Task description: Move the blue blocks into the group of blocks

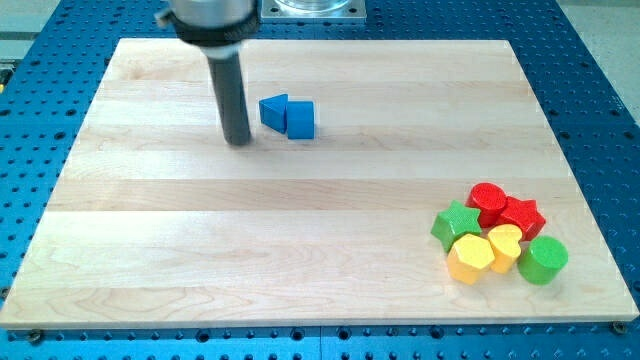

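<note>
Two blue blocks, a triangular one (pixel 272 110) and a cube (pixel 300 120), touch just right of my tip (pixel 238 141). No jaws show. Six red, green and yellow blocks (pixel 500 245) cluster well apart on the wooden bench (pixel 250 240).

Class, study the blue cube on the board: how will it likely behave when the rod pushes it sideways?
The blue cube sits flat, so it should slide, not roll or tip. It touches the blue triangular block, so the two probably move together, perhaps twisting apart. My tip stands just to their left in the view, suited to pushing rightward.
</note>
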Controlling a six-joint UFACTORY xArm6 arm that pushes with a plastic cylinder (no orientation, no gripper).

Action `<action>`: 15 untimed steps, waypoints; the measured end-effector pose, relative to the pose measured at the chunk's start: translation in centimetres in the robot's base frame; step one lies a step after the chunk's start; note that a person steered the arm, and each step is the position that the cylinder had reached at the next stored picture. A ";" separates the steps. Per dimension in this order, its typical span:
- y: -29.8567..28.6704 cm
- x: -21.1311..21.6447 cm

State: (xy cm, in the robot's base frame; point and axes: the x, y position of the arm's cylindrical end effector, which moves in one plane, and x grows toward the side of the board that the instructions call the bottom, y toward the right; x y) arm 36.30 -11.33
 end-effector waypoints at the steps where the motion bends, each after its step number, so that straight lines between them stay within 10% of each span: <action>1: 0.4 -2.3; 4: 17.4 5.9; 7: 20.7 1.5; 8: 23.3 8.4; 12: 22.0 14.3; 15: 9.5 3.8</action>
State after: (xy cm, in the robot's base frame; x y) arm 40.05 -1.83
